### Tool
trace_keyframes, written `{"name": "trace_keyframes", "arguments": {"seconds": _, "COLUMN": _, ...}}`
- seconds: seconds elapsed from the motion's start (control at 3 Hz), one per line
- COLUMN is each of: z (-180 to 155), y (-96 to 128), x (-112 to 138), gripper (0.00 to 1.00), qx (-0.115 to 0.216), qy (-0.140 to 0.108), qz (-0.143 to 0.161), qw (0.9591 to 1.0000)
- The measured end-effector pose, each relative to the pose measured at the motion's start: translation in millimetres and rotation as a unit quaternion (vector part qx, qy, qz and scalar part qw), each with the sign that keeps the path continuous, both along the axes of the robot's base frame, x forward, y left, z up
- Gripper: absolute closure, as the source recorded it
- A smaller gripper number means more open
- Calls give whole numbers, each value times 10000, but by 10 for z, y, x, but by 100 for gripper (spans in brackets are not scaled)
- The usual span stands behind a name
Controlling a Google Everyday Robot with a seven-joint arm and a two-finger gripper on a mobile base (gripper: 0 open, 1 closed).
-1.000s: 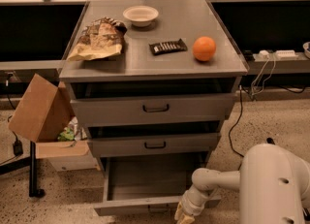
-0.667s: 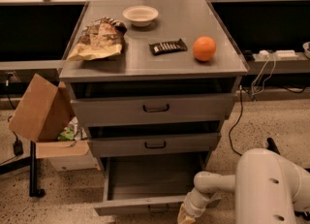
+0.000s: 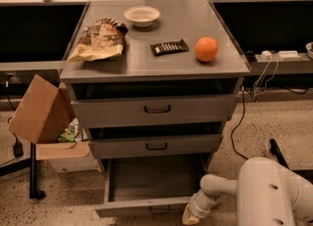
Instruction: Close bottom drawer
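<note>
One-sided pushing could skew and jam the open bottom drawer (image 3: 142, 207), since the hand (image 3: 191, 215), grip impossible to tell, sits at one end of its front panel.

We find open floor in front of the bottom drawer (image 3: 146, 205), and its tray is open from above. The gripper (image 3: 190, 216) sits at the drawer's front right corner, below the counter's (image 3: 161, 66) front right corner. To the left, a cardboard box (image 3: 36, 107) and a black stand (image 3: 33, 171) crowd the floor. A cable (image 3: 232, 136) trails on the right.
</note>
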State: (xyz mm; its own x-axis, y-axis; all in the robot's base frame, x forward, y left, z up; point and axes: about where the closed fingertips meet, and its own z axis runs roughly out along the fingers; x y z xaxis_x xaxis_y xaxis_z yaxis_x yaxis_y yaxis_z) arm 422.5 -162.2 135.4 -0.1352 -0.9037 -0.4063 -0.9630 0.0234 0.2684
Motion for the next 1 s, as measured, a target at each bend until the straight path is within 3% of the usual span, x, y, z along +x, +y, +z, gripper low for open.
{"name": "trace_keyframes", "arguments": {"seconds": 0.33, "z": 0, "y": 0, "x": 0, "gripper": 73, "qx": 0, "qy": 0, "qz": 0, "qw": 10000}}
{"name": "trace_keyframes", "arguments": {"seconds": 1.0, "z": 0, "y": 0, "x": -1, "gripper": 12, "qx": 0, "qy": 1, "qz": 0, "qw": 10000}}
